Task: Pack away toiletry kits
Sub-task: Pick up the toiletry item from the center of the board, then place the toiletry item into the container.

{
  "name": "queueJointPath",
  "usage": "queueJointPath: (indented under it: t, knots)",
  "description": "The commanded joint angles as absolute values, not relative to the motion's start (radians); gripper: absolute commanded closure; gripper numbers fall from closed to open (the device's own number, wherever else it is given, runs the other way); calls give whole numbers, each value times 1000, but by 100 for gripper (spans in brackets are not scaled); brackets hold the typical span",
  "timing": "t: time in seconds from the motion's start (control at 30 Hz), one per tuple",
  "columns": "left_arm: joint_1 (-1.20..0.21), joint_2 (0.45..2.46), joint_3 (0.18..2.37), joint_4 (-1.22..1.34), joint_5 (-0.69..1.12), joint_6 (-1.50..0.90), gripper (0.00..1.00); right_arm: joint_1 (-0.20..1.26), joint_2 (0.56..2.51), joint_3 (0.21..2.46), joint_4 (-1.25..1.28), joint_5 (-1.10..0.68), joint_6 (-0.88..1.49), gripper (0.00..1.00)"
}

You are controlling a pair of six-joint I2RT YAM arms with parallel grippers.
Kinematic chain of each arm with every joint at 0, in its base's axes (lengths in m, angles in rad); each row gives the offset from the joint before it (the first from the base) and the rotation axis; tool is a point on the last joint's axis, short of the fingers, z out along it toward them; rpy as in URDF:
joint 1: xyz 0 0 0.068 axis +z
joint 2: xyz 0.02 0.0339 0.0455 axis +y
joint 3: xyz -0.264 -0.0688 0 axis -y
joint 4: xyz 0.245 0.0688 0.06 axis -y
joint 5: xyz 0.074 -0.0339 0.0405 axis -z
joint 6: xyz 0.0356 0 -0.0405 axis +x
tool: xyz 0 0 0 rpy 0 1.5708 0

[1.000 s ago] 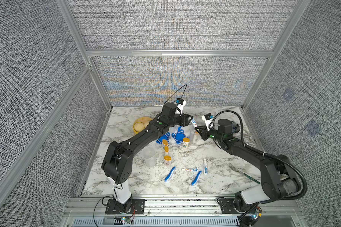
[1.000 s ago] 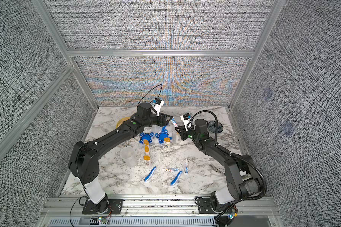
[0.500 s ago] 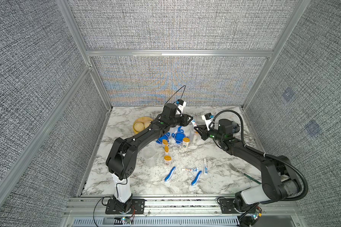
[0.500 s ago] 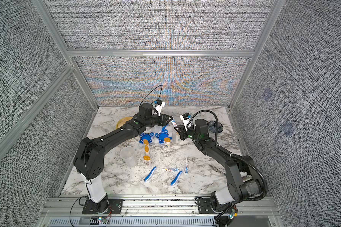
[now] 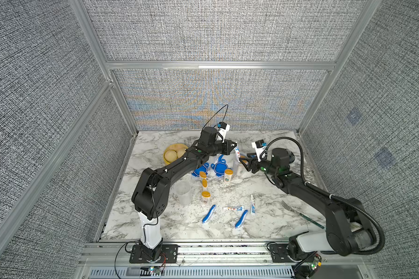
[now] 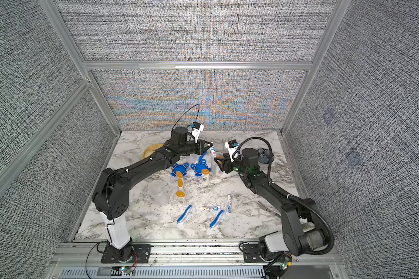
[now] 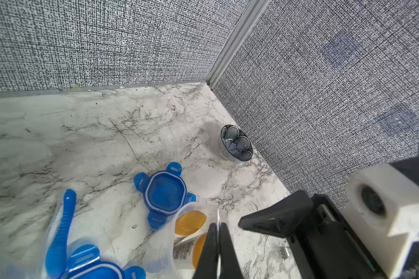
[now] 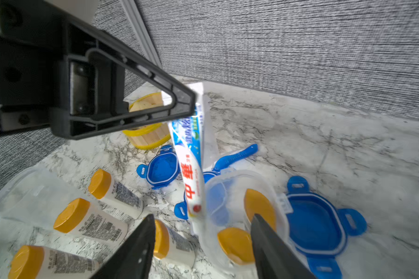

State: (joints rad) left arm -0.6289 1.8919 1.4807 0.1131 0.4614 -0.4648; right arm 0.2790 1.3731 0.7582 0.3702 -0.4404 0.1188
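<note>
Marble table (image 5: 174, 224) holds bottles (image 5: 228, 176), lids (image 5: 219, 168), toothbrushes (image 5: 209, 213), toothpaste tubes (image 5: 233, 208), jars (image 5: 183, 192), steamer (image 5: 173, 154), bowl (image 7: 236, 143), fork (image 5: 288, 206).

1. The left arm (image 5: 174, 169) rises from its base at the front edge, bends at the elbow and stretches long toward the rear middle.
2. The left gripper (image 5: 235, 145) points across at the right arm. Its jaws are pressed together, pinching the flat end of a toothpaste tube (image 8: 191, 169) that hangs down from them.
3. The right arm (image 5: 307, 193) runs low from its front base toward the rear middle, wrist turned inward.
4. The right gripper (image 8: 203, 217) faces the left one, near it and slightly lower, with its fingers (image 8: 140, 246) spread wide apart.
</note>
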Motion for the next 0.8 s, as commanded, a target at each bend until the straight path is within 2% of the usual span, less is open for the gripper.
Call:
queueJointPath:
  t: [0.0, 0.67, 0.77]
  knots:
    - [-630, 1888, 1483, 135, 430, -418, 100, 270, 1309, 731, 314, -353, 140, 35]
    - [-716, 1906, 1500, 63, 196, -167, 100, 264, 1133, 675, 139, -282, 144, 35]
    - [-718, 1919, 1505, 68, 217, -168, 91, 264, 1115, 671, 103, -272, 149, 35]
